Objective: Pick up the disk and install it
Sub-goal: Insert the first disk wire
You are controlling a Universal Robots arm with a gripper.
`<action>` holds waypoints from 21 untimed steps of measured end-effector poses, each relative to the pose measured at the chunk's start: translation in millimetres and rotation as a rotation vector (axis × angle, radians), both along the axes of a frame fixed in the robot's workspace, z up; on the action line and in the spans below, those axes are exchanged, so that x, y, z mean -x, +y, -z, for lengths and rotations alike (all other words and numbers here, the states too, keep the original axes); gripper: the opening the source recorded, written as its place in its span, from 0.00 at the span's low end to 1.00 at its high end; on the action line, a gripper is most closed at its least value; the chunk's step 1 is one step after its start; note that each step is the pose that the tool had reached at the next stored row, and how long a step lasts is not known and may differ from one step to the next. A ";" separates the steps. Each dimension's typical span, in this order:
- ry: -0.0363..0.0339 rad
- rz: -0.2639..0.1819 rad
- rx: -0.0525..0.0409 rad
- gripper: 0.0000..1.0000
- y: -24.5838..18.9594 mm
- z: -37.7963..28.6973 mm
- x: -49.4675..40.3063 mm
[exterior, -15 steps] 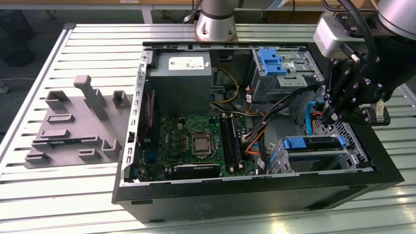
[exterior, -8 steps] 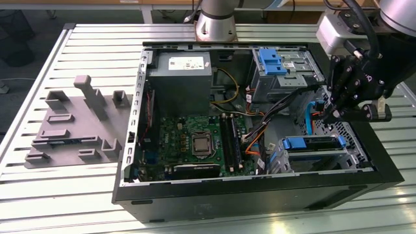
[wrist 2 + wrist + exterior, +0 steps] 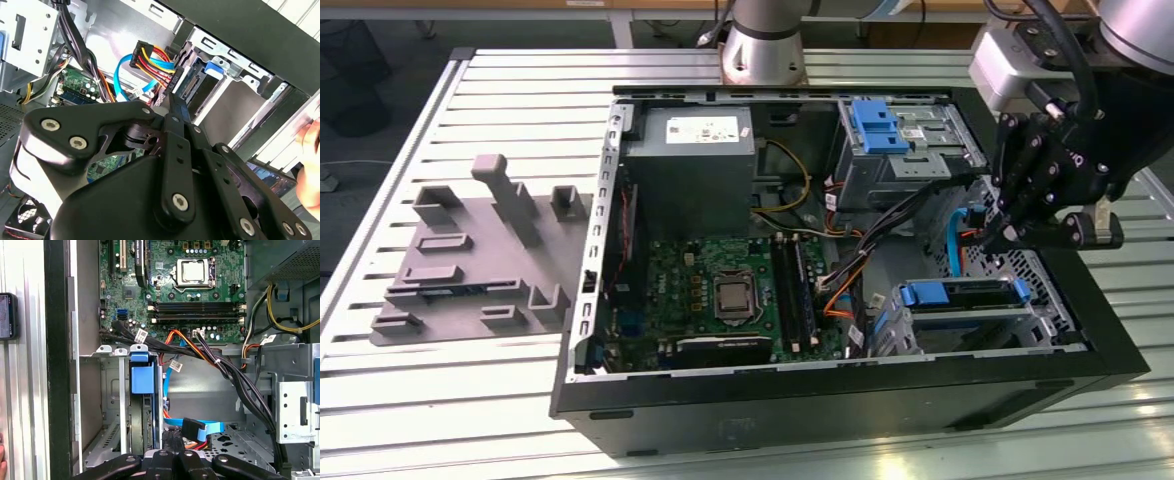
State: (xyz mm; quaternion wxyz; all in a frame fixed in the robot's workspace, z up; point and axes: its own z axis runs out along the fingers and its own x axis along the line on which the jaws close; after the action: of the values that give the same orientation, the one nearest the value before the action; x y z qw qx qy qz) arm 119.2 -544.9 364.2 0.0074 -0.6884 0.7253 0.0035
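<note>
gripper [image 3: 1014, 235] low inside case [image 3: 854, 400], by disk [image 3: 963, 294]

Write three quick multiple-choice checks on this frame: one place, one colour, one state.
1. The grey fixture block is: A on the table, to the exterior view's left of the case; B inside the case; C atop the power supply.
2. The disk has a carrier that is: A red; B blue; C green.
3. The disk is: A on the fixture block; B loose on the table; C in the drive cage.
Key: A, it stands on the slats outside the case; B, the frame is bright blue; C, it sits between the cage walls.
</note>
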 end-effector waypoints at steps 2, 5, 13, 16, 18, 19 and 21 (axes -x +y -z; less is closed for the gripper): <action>0.0000 0.000 0.0001 0.11 0.1 0.0 0.0; 0.0000 0.000 0.0001 0.11 0.2 0.0 0.0; 0.0003 0.000 0.0000 0.24 0.7 0.3 -0.7; 0.0009 0.000 0.0003 0.24 3.6 1.1 -2.1; 0.0010 0.000 0.0008 0.24 6.1 1.9 -2.6; 0.0010 0.001 0.0013 0.24 6.4 2.7 -2.7; 0.0010 0.001 0.0060 0.24 6.9 4.5 -3.1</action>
State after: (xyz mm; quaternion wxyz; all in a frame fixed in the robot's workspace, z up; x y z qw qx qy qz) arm 122.3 -538.0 359.7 0.0050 -0.6882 0.7255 0.0017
